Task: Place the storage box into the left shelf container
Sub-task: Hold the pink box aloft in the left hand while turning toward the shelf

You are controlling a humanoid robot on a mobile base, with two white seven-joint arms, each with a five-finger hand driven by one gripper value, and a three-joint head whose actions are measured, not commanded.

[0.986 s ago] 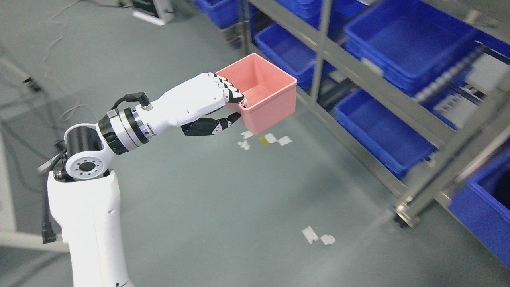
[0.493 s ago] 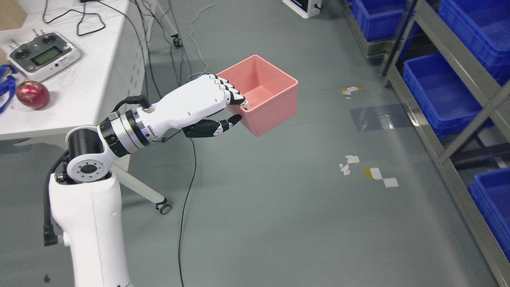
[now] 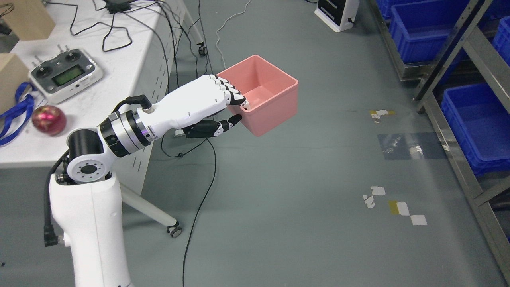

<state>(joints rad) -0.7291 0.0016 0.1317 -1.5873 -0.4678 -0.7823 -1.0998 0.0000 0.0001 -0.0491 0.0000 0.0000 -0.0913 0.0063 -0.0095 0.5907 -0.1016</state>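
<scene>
My left hand (image 3: 236, 109) holds an empty pink storage box (image 3: 267, 95) in the air over the grey floor, at the picture's middle. The fingers (image 3: 227, 90) hook over the box's near rim and the black thumb presses its outer wall from below. The box stays upright with its open side up. A metal shelf (image 3: 458, 52) with blue containers (image 3: 474, 119) stands at the right edge, well apart from the box. My right arm does not show.
A white table (image 3: 99, 95) at the left carries a remote controller (image 3: 65, 73), a red ball (image 3: 48, 120), a blue strap and cardboard boxes. Black cables (image 3: 199, 187) trail across the floor. Tape scraps (image 3: 394, 205) lie at the lower right.
The whole picture has swung, so the camera moved: the shelf slid from close at the right to the far right edge and the table came into view. The hand keeps its hold on the box.
</scene>
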